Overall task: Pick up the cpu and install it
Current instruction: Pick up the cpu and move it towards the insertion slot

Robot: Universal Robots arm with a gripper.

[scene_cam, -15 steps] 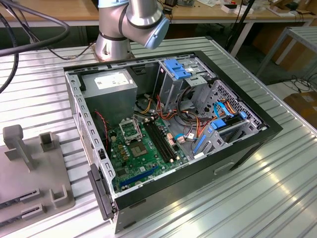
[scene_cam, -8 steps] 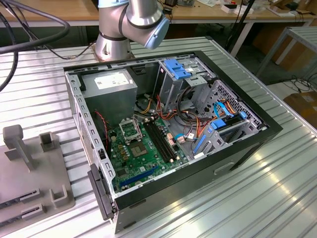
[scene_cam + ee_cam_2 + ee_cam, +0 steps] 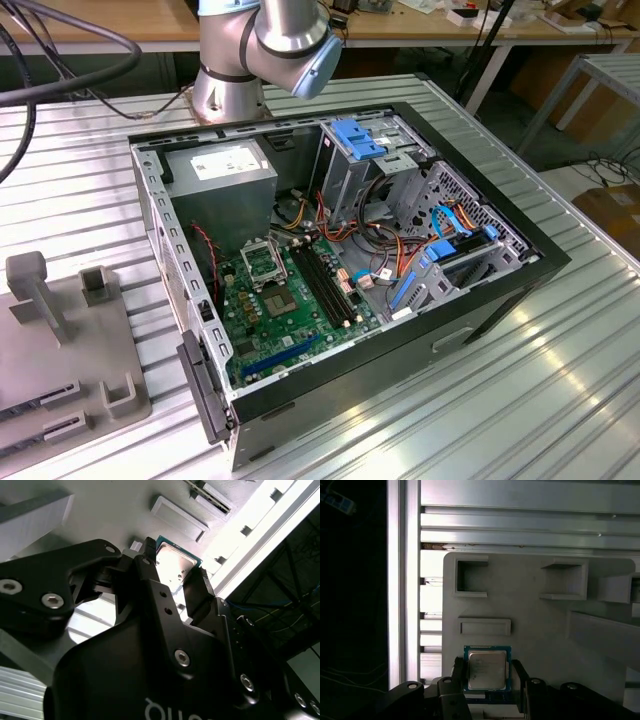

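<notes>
Cpu (image 3: 487, 669) (image 3: 176, 566) sits pinched between the gripper (image 3: 488, 674) (image 3: 175, 569) fingers in both wrist views, which press on two opposite edges of the cpu just above the grey holder tray (image 3: 535, 625). On the counter (image 3: 500, 400), the open computer case (image 3: 540, 265) holds the green motherboard (image 3: 270, 320), its square socket (image 3: 262, 262) and the grey power supply (image 3: 222, 185).

Shiny silver cpu (image 3: 487, 669) with a blue-green edge, black gripper (image 3: 489, 676). Plain grey tray (image 3: 535, 630), silver stripes on the table (image 3: 520, 400). Green board (image 3: 262, 330) in the black case (image 3: 350, 385), with bright blue clips (image 3: 356, 138).
</notes>
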